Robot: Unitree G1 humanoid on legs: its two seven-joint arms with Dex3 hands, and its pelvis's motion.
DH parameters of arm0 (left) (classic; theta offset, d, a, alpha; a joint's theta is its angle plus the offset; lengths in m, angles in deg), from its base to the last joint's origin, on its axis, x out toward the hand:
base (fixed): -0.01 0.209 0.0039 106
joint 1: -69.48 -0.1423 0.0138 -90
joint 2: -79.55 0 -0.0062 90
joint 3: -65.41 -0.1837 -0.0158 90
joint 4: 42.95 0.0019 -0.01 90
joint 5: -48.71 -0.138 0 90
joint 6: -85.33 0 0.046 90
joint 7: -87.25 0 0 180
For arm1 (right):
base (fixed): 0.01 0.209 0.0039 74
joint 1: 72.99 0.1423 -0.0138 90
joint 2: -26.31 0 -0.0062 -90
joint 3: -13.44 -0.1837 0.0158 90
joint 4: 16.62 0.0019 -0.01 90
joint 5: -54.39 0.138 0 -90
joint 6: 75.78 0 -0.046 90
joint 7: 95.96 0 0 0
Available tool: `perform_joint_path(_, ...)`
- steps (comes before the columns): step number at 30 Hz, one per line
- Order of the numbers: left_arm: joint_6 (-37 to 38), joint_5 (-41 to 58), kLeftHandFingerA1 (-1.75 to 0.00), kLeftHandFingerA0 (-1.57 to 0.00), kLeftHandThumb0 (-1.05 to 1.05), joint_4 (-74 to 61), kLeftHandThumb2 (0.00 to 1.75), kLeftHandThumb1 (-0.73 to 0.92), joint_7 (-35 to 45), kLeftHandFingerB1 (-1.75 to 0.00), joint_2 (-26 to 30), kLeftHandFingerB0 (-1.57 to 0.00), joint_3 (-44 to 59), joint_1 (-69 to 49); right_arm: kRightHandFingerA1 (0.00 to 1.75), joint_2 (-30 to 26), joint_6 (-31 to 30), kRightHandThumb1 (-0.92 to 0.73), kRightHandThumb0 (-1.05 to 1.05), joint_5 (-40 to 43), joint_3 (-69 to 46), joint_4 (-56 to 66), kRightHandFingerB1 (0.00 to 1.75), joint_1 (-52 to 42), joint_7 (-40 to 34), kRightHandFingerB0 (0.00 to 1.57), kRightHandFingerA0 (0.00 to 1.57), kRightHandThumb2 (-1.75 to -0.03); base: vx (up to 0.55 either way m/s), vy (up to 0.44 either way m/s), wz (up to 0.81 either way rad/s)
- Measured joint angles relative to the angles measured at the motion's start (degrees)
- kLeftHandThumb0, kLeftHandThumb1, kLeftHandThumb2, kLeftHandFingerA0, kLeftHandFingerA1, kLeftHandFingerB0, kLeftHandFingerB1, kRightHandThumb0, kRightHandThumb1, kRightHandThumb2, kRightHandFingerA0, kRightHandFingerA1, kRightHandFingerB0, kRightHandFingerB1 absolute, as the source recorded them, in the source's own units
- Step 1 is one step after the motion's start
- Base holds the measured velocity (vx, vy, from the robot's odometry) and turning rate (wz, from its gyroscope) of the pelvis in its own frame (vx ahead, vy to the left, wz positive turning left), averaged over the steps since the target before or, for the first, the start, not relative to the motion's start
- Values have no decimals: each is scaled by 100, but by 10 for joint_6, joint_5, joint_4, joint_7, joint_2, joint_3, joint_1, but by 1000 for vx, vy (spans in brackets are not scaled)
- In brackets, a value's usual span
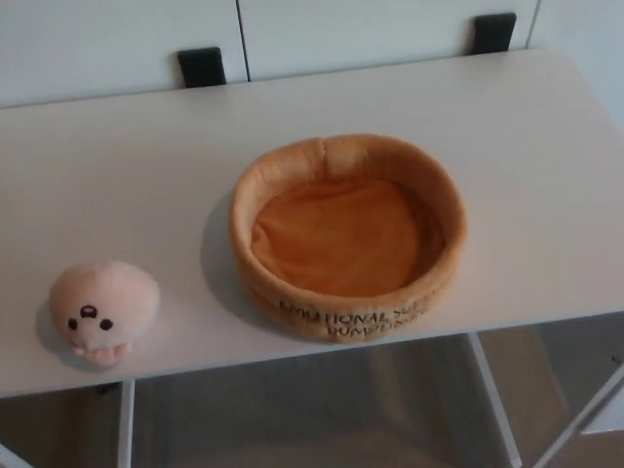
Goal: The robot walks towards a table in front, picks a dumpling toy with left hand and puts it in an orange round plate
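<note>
Neither robot hand shows from up here, so I can't say whether the fingers are apart or closed, or whether they have hold of anything. What I can see is the white table [146,166] stretching left to right, with its near edge running across the lower part of the view and thin white legs [125,424] going down beneath it. The dumpling toy [103,309] sits at the near left of the tabletop, close to the near edge, a pale pink round plush with small black eyes and a nose facing toward me. The orange round plate [444,200] rests to its right, around the middle of the table and well apart from the toy; it is a soft, high-walled plush dish with dark lettering on its near wall, and nothing lies inside it. Along the far edge, two black brackets [201,66] stand against white wall panels
</note>
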Motion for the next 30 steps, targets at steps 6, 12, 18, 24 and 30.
perform_joint_path(6, 1, 0, -49, -61, -32, -3, 60, 64, 0, -37, 1, -40, -2, 1, 42, 0, 0, -64, -32, -1, 0, 1, 37, 1, 0, 53, 68, -60, -17, 124, -6)
perform_joint_path(12, 0, 0, -49, -59, -34, -4, 59, 65, 0, -36, 7, -40, -3, 7, 42, 7, 0, -63, -31, 0, 1, 2, 37, 2, 0, 51, 67, -59, -4, 200, 2)
perform_joint_path(18, 0, 0, -50, -61, -32, -4, 59, 65, 0, -37, 8, -41, -5, 6, 43, 8, 0, -63, -31, 0, 0, 2, 37, 2, 0, 52, 69, -60, -22, -28, 4)
perform_joint_path(24, 0, 1, -49, -60, -33, -4, 59, 64, 1, -36, 8, -41, -1, 1, 43, 7, 1, -65, -32, 0, 0, 4, 37, -2, 0, 51, 69, -60, -18, -87, 3)
perform_joint_path(30, 0, 1, -49, -60, -33, -5, 59, 65, 1, -36, 7, -41, -1, 2, 44, 7, 1, -66, -31, 0, 0, 5, 37, -2, 0, 51, 69, -60, 0, 0, 0)
